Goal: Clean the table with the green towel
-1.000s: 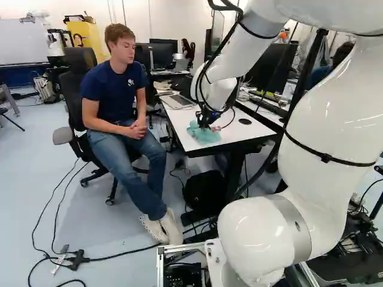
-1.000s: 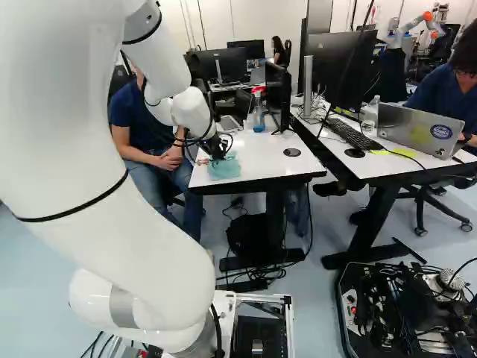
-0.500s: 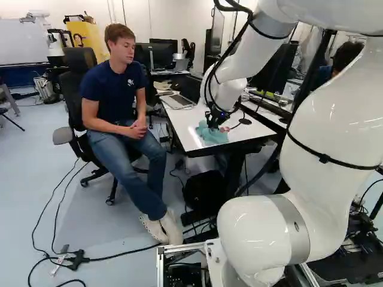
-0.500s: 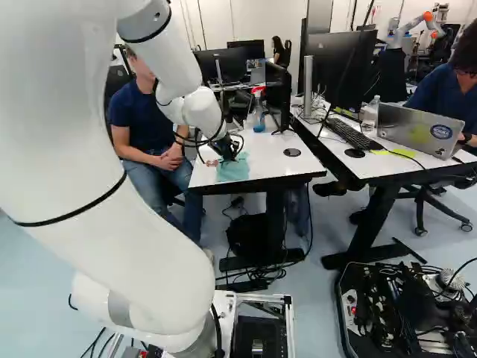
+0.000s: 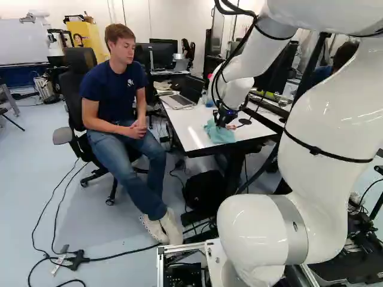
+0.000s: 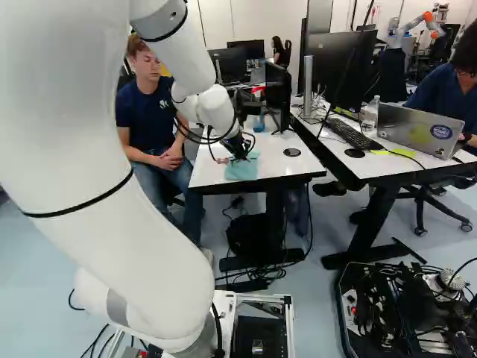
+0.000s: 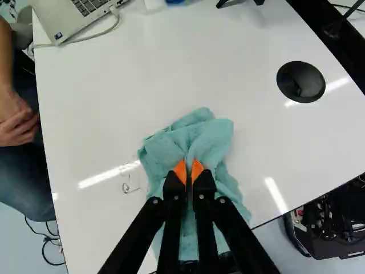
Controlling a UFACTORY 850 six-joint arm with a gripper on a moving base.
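The end effector [image 5: 222, 124] pinches the green towel [image 7: 199, 134] narrowly between its 2 fingers on the bench [image 7: 102, 103]; from the grip, laptop [image 7: 60, 20] at 11 o'clock, round black grommet [image 7: 300, 81] at 2 o'clock

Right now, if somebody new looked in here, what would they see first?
Probably the giant white arm, filling much of the right side of the left base view. Next might come the green towel, crumpled on the shiny white table, with the black jaws closed on a fold of it. Then maybe the round black hole in the tabletop, off to one side of the towel.
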